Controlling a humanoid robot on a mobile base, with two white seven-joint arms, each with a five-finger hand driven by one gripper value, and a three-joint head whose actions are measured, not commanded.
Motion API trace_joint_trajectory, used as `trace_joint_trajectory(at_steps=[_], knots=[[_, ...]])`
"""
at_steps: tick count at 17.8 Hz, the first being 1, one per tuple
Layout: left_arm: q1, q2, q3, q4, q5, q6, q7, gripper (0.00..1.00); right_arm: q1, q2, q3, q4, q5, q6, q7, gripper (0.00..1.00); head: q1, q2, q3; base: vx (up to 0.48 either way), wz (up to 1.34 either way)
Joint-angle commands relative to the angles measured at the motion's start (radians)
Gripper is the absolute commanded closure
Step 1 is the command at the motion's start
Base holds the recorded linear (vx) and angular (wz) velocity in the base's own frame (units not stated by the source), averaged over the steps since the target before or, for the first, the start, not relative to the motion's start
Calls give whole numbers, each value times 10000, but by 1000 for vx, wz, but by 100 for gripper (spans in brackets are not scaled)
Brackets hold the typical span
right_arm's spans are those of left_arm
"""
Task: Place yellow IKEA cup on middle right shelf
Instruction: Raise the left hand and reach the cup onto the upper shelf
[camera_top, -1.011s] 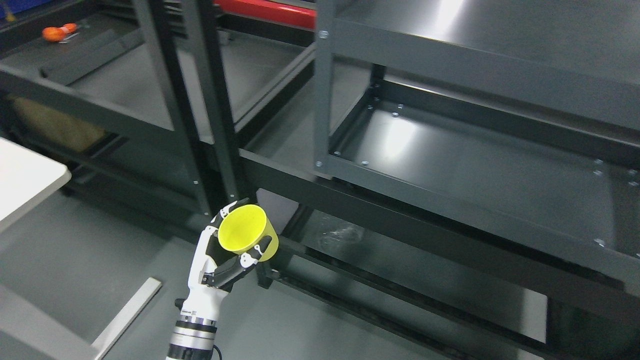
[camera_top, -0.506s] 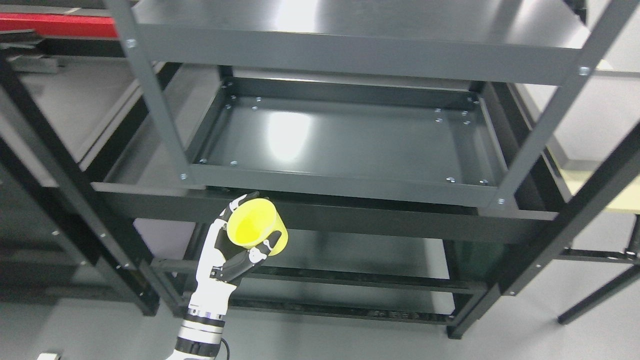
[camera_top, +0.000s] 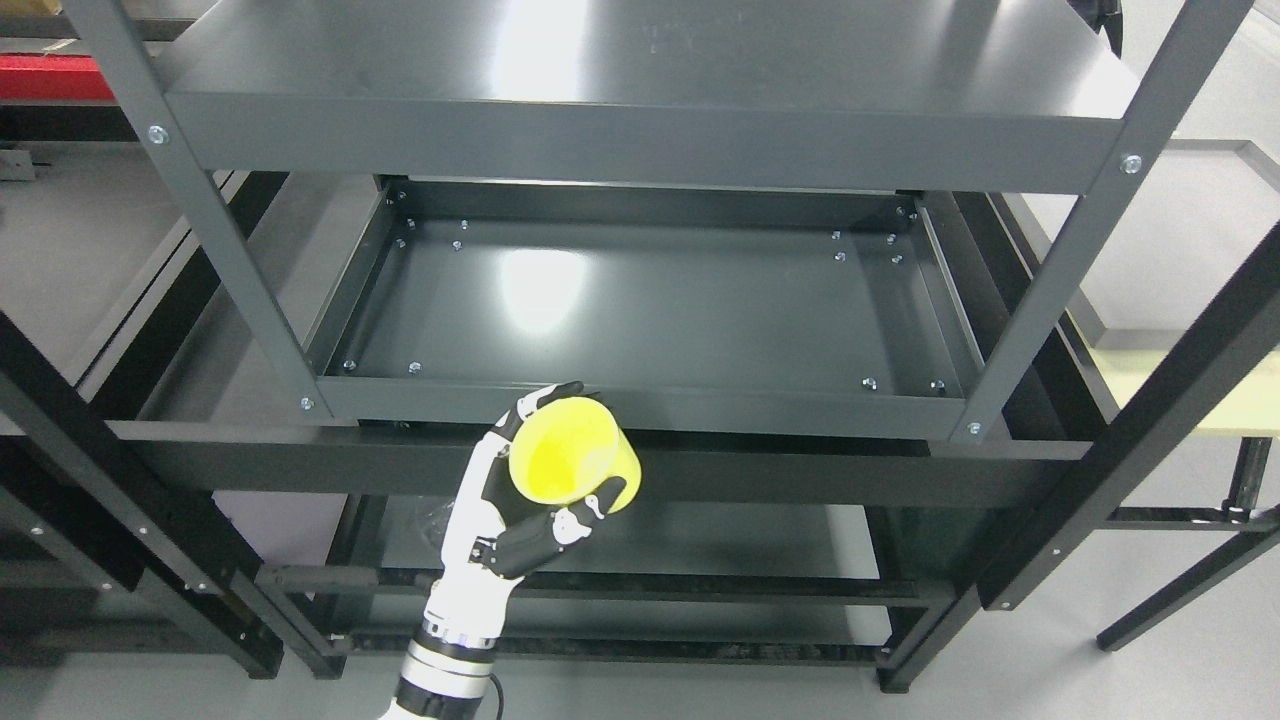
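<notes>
Left hand (camera_top: 520, 500) rises from the bottom edge, forearm near vertical, fingers wrapped around the yellow cup (camera_top: 575, 455), its mouth tilted toward the camera, just before the middle shelf's (camera_top: 640, 405) front rim.

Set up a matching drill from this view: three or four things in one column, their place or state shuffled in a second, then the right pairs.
Things:
1. yellow plastic cup
2. left hand
3. dark grey metal shelf tray
4. red bar

Places or states:
A. upper left edge of the picture
B. held in white and black fingers, in front of the tray's front rim
C. bare, with a light glare
D. closed around the cup

Pairs: 1-B, 2-D, 3-C, 4-A
</notes>
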Motion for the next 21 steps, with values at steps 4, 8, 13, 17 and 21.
trace_joint_trajectory(at_steps=[4,8,13,17,21], knots=[[-1772,174,-3459,-368,-7,-1214,-35,97,139,-175,169,0,-245,8,7,1,0,0,0,123,68],[-3366,174,-5237,-338,8,-1107,-19,97,139,-175,169,0,-245,8,7,1,0,0,0,115,231],[-5728,174,-6223,-353,1003,-723,27,98,139,-175,169,0,-245,8,7,1,0,0,0,70,103],[-7217,174,-5934,-383,1740,-815,332,98,139,-175,169,0,-245,8,7,1,0,0,0,16,36],[-8844,174,-4661,-383,2675,-907,1544,100,139,-175,169,0,-245,8,7,1,0,0,0,0,-23]])
